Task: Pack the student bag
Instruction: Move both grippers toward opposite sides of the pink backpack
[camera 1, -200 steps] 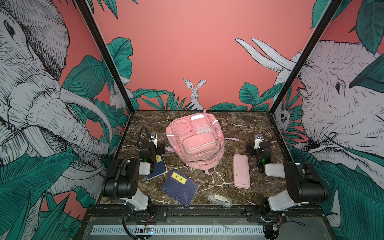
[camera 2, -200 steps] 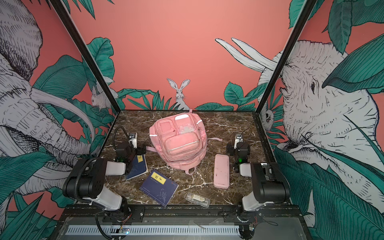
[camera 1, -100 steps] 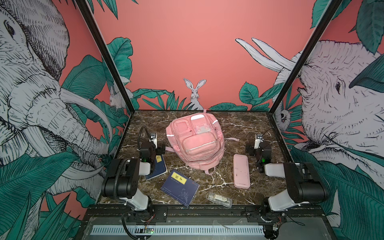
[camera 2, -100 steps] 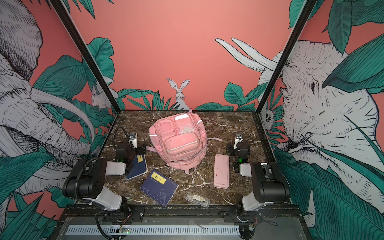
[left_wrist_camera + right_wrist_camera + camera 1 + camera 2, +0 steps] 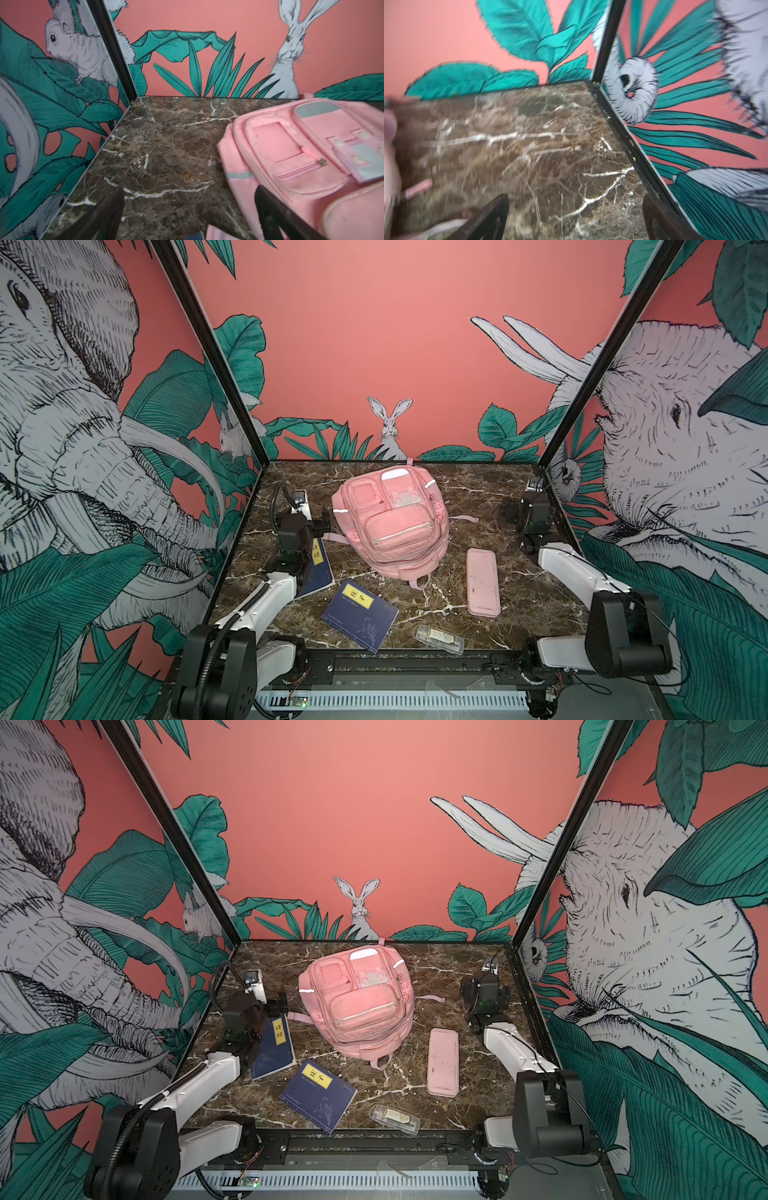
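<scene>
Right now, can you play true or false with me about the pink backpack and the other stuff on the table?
1. The backpack lies on the table with its pockets facing up. True.
2. The pencil case is inside the backpack. False: it lies on the table beside it.
3. Two blue books are out: a front book and a side book partly under the left arm. True.
4. The left fingers hold a book. False: they are open and empty.
5. The clear box sits on the backpack. False: it lies near the table's front edge.
</scene>
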